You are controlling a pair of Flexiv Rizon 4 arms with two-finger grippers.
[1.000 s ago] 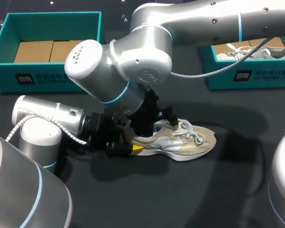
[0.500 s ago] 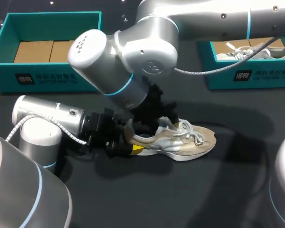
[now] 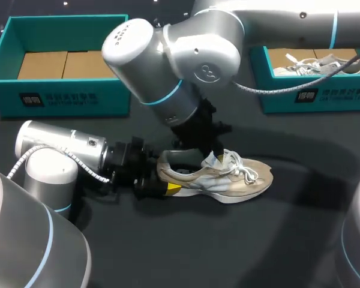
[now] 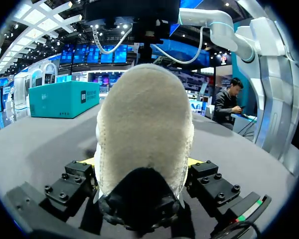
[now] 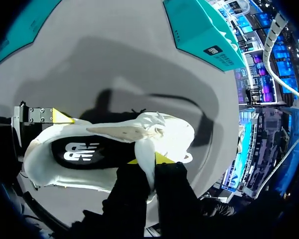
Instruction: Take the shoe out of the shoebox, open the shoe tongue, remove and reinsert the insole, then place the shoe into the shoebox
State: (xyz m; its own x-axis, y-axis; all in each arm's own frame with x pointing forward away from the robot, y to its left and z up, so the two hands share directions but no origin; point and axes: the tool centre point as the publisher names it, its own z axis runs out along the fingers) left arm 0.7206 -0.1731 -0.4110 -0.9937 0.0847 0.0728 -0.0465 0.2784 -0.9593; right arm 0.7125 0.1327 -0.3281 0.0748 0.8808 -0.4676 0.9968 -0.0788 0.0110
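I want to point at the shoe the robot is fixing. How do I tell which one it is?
Look at the dark table. In its middle lies a beige shoe with white laces, heel in the left gripper, tongue pinched by the right gripper. The other shoe sits inside a teal box; this one is out.

Beige sneaker point(image 3: 228, 180) stands on its sole, toe toward my right, tongue point(image 3: 210, 161) lifted; teal shoebox point(image 3: 66, 99) open, rear left.

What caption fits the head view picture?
Left gripper grips the heel of the beige mesh sneaker; right gripper pinches its tongue.
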